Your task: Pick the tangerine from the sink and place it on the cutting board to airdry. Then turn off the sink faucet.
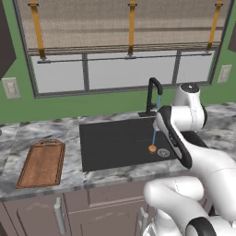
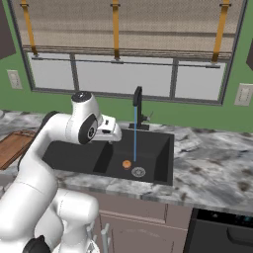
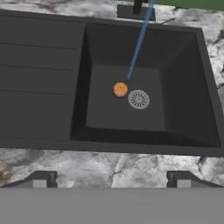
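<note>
The tangerine [image 3: 120, 89] lies on the floor of the black sink [image 3: 183, 113], just left of the round metal drain [image 3: 138, 99]; it also shows as tangerine [image 1: 151, 149] and tangerine [image 2: 127, 163]. Water runs in a thin blue stream [image 3: 140, 39] from the black sink faucet [image 1: 154, 94] and lands beside the fruit. My gripper [image 3: 111, 180] hovers above the sink's near rim, open, its fingertips [image 3: 41, 179] wide apart with nothing between them. The reddish-brown cutting board [image 1: 41, 163] lies on the counter left of the sink, partly hidden by my arm as cutting board [image 2: 12, 146].
The sink has a ribbed drainboard [image 3: 39, 74] on its left half. Grey marbled counter [image 2: 212, 163] stretches to the right of the basin. A window [image 1: 124, 69] and green wall stand behind the faucet. Cabinet handles [image 1: 59, 215] sit below the counter edge.
</note>
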